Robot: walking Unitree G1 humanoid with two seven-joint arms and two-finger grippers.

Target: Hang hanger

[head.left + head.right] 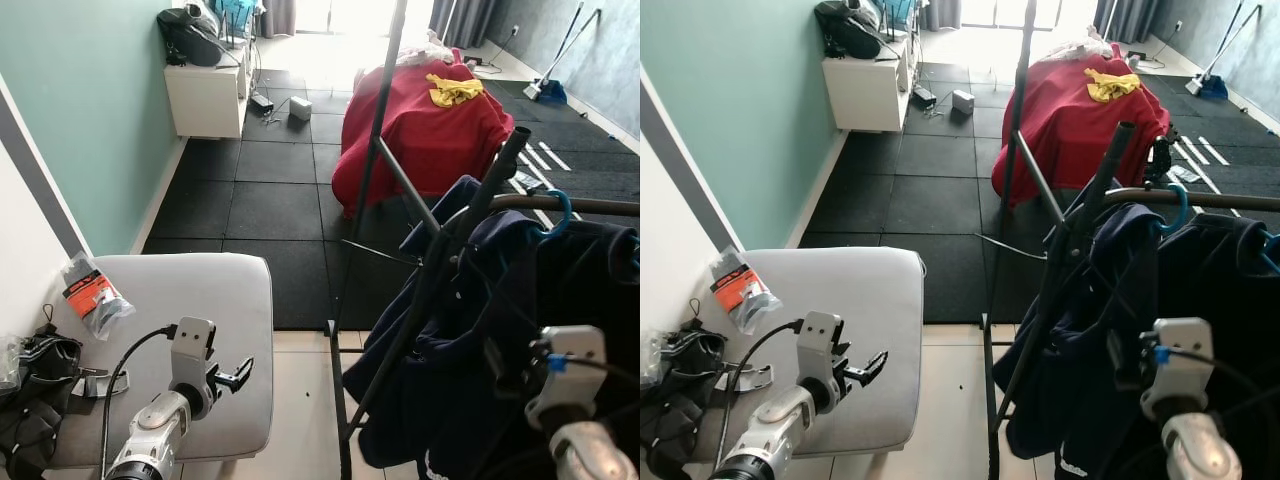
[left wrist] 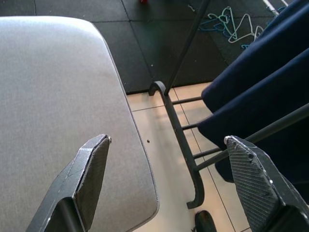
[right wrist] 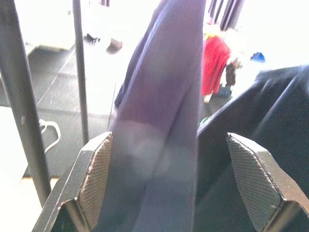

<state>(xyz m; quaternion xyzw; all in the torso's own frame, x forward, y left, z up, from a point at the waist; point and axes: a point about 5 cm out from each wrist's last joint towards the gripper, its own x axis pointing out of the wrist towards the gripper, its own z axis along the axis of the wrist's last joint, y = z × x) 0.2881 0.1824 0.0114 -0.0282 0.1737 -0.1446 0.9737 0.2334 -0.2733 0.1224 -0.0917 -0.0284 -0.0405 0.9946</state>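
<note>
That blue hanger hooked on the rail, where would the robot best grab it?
Probably at the neck just under the blue hanger hook, since the shoulders are buried inside the dark navy garment. Coming from the front with the right gripper looks best: it is open and already beside the clothes, while the rail blocks the way from above.

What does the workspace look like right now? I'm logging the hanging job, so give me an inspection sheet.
Surface: grey cushioned bench, mostly bare.
Job's things: blue hanger hooked on the rack rail, navy garments hanging below.
Clutter: orange-labelled packet and black bag at the bench's far-left end.
Grippers: left gripper open over the bench edge; right gripper open with navy fabric between its fingers.
Cables: black cable on the left arm.
Surroundings: black floor mats, red-covered furniture.
</note>
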